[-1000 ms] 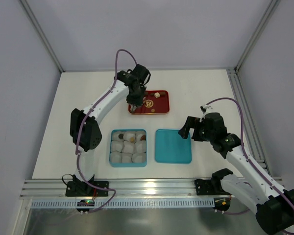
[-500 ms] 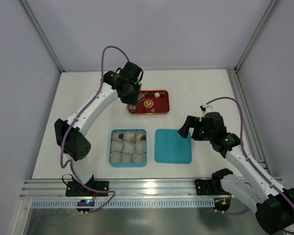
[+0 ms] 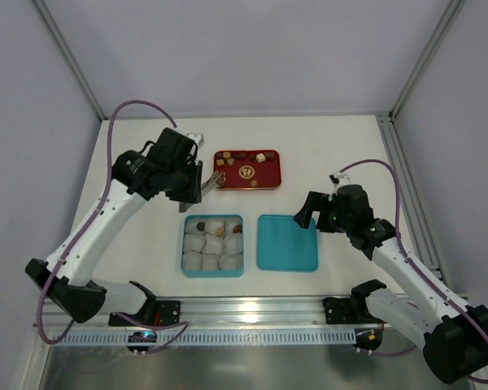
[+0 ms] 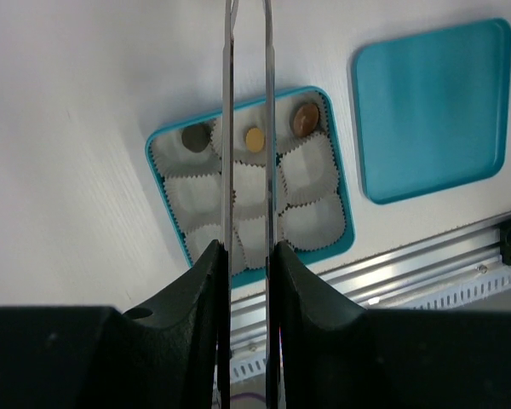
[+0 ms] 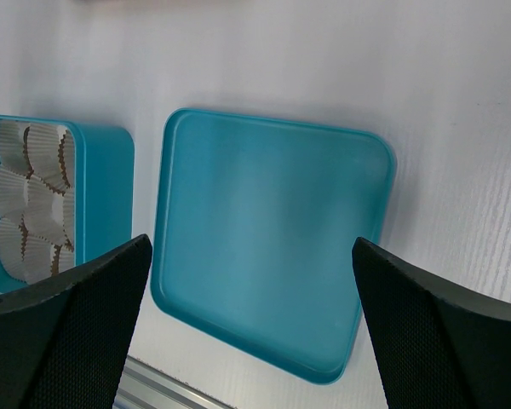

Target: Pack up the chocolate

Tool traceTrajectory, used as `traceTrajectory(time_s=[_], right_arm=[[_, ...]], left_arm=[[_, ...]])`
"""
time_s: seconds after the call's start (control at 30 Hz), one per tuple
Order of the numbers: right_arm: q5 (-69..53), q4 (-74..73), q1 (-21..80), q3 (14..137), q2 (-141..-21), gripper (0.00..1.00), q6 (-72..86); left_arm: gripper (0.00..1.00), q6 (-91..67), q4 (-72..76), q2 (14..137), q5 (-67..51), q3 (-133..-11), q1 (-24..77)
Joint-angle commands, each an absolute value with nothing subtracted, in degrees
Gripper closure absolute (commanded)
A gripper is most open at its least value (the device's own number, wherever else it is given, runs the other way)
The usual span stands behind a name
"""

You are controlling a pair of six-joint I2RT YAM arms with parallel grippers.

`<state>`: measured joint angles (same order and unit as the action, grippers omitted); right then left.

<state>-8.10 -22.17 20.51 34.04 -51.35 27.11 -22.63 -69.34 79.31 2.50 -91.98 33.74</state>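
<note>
Several tiny chocolate pieces [image 3: 244, 154] lie along the far side of the red tray [image 3: 264, 177]. Three more sit in the back row of white paper cups in the teal box [image 3: 213, 274], also in the left wrist view [image 4: 157, 183]: a dark one [image 4: 195, 137], a tan one [image 4: 254, 139], a brown one [image 4: 305, 119]. My left gripper [image 3: 197, 180] [image 4: 248, 251] is shut on metal tweezers [image 4: 228, 128], hanging above the box's far edge. The tweezer tips are out of the wrist view. My right gripper [image 3: 313, 213] [image 5: 251, 256] is open and empty above the teal lid [image 5: 268, 247].
The teal lid [image 3: 286, 242] lies flat to the right of the box. An aluminium rail [image 3: 252, 309] runs along the near table edge. Frame posts stand at the back corners.
My left arm has swung from over the red tray to the left and nearer, carrying the tweezers towards the box. The right arm has not moved.
</note>
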Motion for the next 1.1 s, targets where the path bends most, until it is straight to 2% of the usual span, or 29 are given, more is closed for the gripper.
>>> traceTrajectory(time_s=[0.0, 0.4, 1.07], right_arm=[[-8.5, -19.7, 20.7, 34.5, -51.9, 0.0, 27.2], [-8.7, -19.3, 20.9, 34.5, -52.8, 0.0, 27.7], [-8.8, -18.3, 21.4, 34.4, -54.8, 0.0, 27.8]], left_arm=[[0.89, -24.5, -72.5, 73.6, 0.6, -89.2, 34.1], [0.88, -29.4, -79.9, 58.0, -2.1, -77.5, 35.0], [0.88, -34.6, -88.6, 47.2, -1.2, -69.1, 35.4]])
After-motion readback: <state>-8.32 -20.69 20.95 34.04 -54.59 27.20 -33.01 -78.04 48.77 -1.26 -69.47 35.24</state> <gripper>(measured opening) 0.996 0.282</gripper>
